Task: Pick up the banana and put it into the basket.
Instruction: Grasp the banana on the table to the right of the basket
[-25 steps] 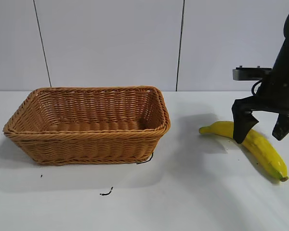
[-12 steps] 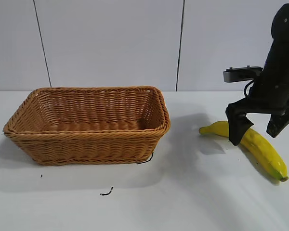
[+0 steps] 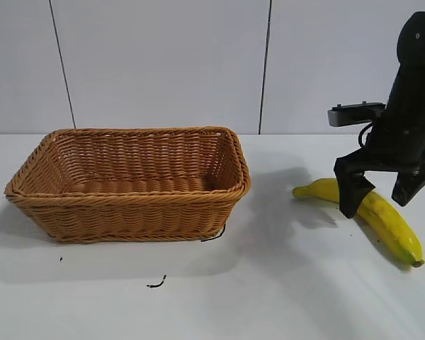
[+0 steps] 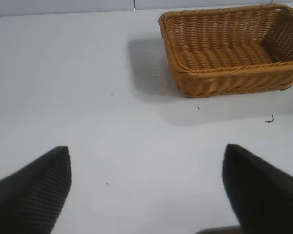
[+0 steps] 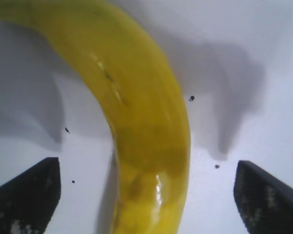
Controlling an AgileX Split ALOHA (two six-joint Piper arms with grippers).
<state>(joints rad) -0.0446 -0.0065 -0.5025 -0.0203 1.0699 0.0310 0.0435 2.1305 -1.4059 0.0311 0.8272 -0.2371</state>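
**Yellow fruit, tan wicker, black arms on white**

The banana (image 3: 375,212) is showing bright yellow, greening at its tips. The basket (image 3: 127,212) is wearing tan-brown woven wicker with a braided rim. The right end effector (image 3: 382,195) and left end effector (image 4: 146,187) are looking matte black. The bench (image 3: 269,283) is appearing white, dotted with small dark specks.

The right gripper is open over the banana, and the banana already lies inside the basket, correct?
Not quite. The right gripper is open over the banana, but the exterior view shows the banana on the table, outside the basket.
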